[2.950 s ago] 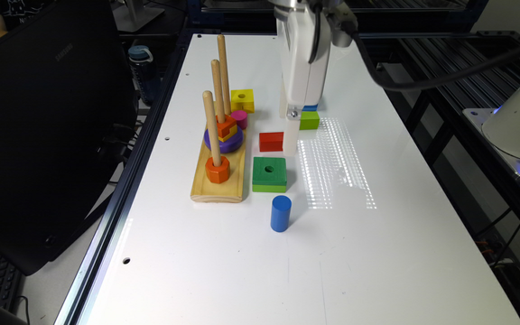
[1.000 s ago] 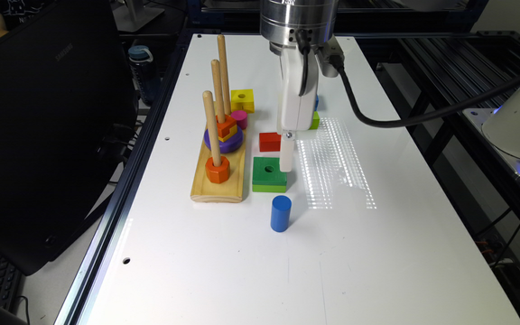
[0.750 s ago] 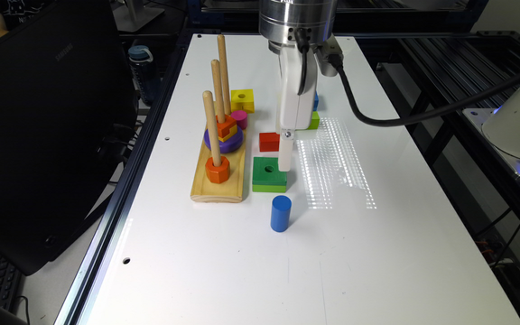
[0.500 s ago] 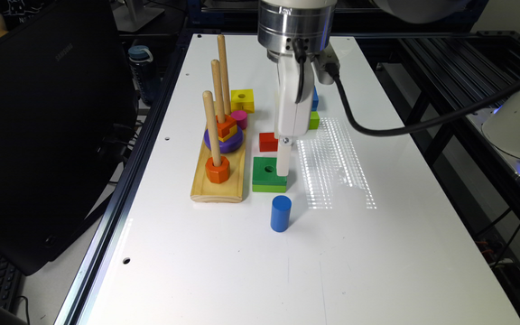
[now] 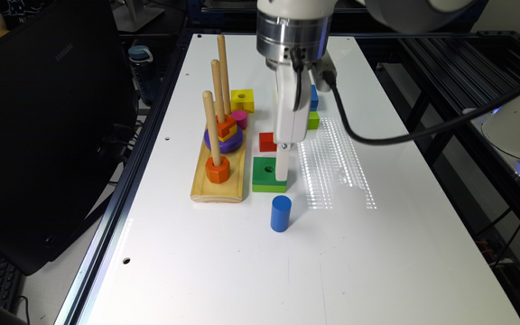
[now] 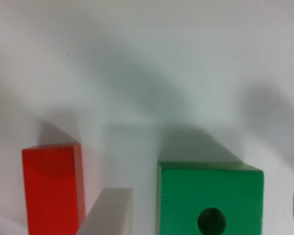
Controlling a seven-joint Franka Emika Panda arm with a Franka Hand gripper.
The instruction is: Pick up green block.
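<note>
Red block [image 5: 267,141], blue cylinder [image 5: 280,213], peg board [image 5: 218,174]

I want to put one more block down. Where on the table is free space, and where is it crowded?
Free: the near table past the blue cylinder. Crowded: peg board, green block, red block and gripper close together.

The arm comes in from the top of the exterior view, its silver wrist flange pointing straight down and a black cable looping away toward the exterior view's right. Below the flange the white gripper [image 5: 281,174] hangs vertical and low, its tip still a little above the green block [image 5: 266,174]. In the wrist view one pale finger [image 6: 108,213] stands on one side of that block and the edge of the other shows on the far side, so the jaws are spread apart, not touching it.
</note>
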